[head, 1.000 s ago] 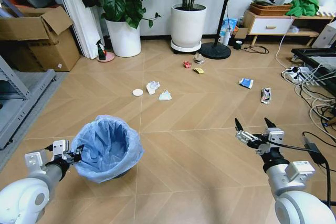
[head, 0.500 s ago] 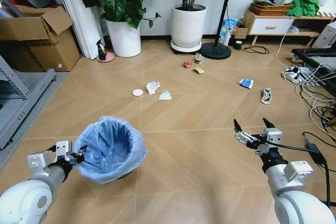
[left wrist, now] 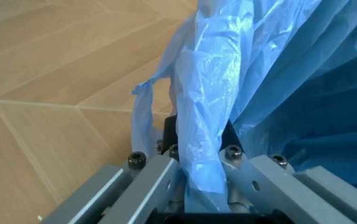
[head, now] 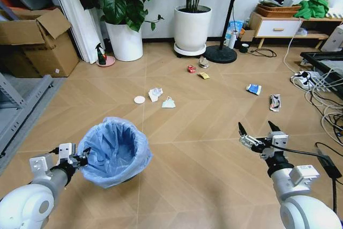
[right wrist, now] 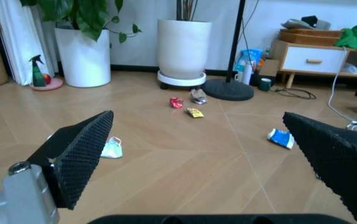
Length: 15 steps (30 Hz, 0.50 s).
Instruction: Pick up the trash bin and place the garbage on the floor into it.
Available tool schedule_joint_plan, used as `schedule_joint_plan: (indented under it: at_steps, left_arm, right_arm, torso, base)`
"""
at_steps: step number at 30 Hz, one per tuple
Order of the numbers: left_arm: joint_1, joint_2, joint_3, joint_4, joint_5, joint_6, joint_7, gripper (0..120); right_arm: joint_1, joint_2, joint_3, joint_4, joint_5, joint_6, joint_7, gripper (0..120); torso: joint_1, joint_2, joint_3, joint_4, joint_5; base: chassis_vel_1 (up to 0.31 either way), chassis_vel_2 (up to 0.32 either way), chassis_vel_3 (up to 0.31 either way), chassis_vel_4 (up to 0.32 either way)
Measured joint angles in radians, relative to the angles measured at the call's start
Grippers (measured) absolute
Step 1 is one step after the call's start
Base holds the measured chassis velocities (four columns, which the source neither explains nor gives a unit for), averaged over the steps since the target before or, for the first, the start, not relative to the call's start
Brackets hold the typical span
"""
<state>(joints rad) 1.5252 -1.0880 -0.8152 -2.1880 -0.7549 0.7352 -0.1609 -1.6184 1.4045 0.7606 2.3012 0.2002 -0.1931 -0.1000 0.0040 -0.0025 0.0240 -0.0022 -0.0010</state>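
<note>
Beyond the spread right gripper (head: 259, 129) and left gripper (head: 79, 159) pinching trash bin (head: 115, 151), garbage (head: 161, 96) near plant pots (head: 192, 26).

My left gripper (head: 79, 160) sits low at my left side, arm bent, its jaws clamped on the crinkled light-blue bag folded over the rim of the small round dark trash bin (head: 115, 151). My right gripper (head: 258, 129) is held forward at my right above the floor, black fingers (right wrist: 82, 149) spread wide, holding nothing.
</note>
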Motion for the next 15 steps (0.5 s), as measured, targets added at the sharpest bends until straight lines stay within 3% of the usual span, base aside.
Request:
schedule_joint_plan:
  at_steps: [15]
  left_arm:
    - [0.006, -0.004, 0.009, -0.021, 0.011, 0.000, 0.010, 0]
  right_arm:
    - [0.000, 0.003, -0.002, -0.003, -0.003, 0.002, -0.005, 100]
  torso:
    - [0.000, 0.000, 0.000, 0.0000, 0.0002]
  base:
    - [-0.089, 0.176, 0.089, -0.187]
